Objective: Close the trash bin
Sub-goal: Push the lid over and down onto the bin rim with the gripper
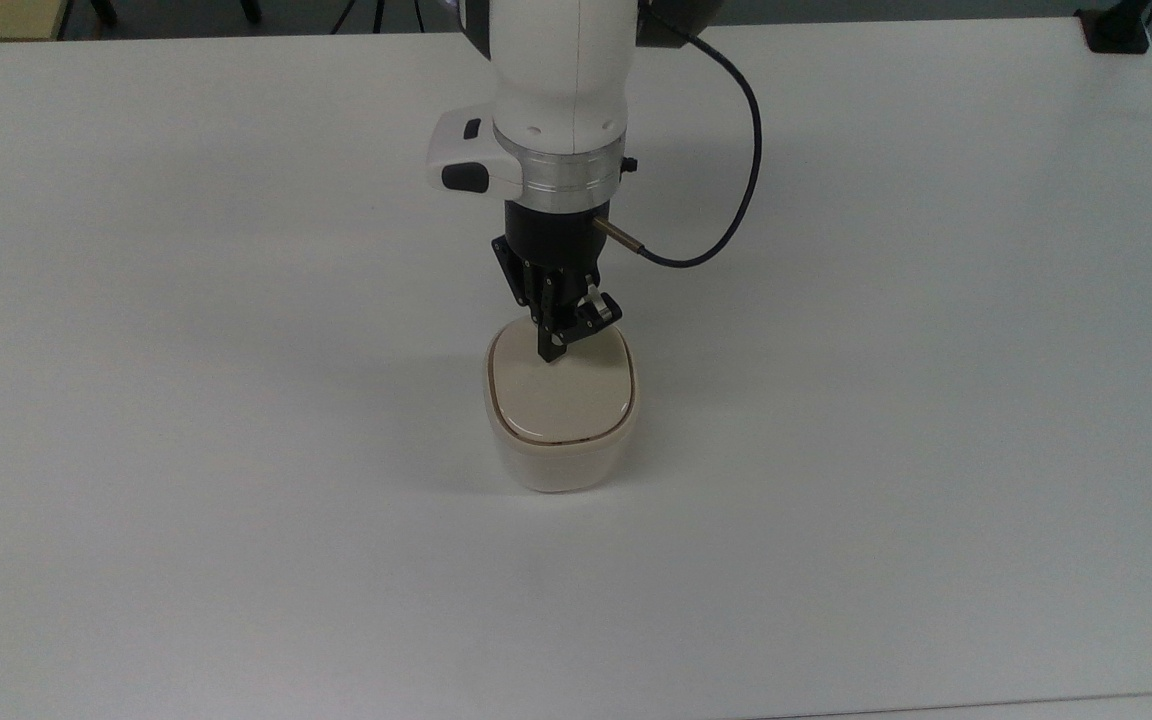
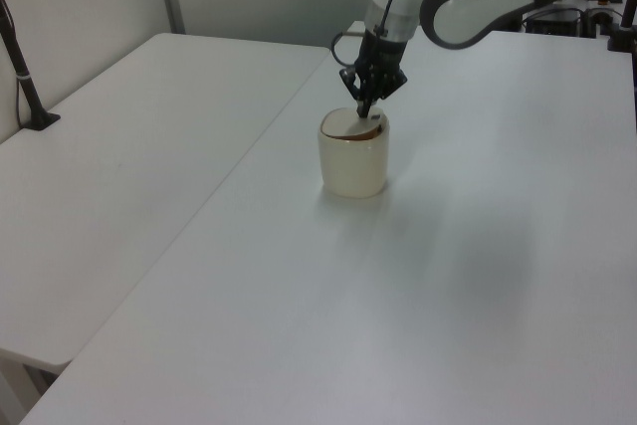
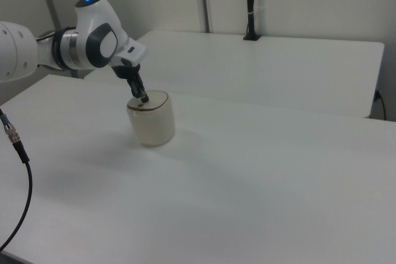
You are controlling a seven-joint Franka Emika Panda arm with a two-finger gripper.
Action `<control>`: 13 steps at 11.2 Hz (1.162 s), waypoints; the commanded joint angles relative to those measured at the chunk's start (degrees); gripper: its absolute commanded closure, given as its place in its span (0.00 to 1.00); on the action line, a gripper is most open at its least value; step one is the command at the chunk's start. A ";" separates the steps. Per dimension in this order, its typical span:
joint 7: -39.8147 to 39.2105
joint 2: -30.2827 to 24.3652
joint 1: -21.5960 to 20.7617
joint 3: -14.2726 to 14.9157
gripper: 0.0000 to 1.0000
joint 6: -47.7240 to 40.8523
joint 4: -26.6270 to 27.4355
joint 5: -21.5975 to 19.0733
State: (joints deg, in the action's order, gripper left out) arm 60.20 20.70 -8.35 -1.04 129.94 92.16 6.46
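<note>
The cream-white trash bin (image 1: 561,465) stands upright near the middle of the white table (image 1: 236,500). Its beige lid (image 1: 561,400) lies almost flat inside the rim, with a thin dark line around it. My gripper (image 1: 550,352) points down with its fingers shut and its tip touching the lid's far edge in the top view. In the left view the gripper (image 2: 363,112) sits on top of the bin (image 2: 351,161). The right view shows the gripper (image 3: 143,98) at the bin's (image 3: 151,125) upper rim.
A black cable (image 1: 736,215) loops from the wrist on the top view's right. A second table (image 2: 129,146) adjoins on the left view's left, with a black clamped post (image 2: 20,57). The same black post (image 3: 250,4) stands at the back in the right view.
</note>
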 commanded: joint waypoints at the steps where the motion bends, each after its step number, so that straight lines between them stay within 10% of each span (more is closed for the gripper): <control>1: -0.78 0.65 0.01 -1.16 1.00 -0.30 1.88 1.80; 10: -5.15 -8.12 3.16 -2.21 1.00 -10.03 -0.05 1.89; 13: -17.97 -14.62 5.71 -2.21 0.96 -19.42 0.13 -5.13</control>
State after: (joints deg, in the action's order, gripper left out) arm 51.67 11.71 -4.95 -2.40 117.03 90.56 5.34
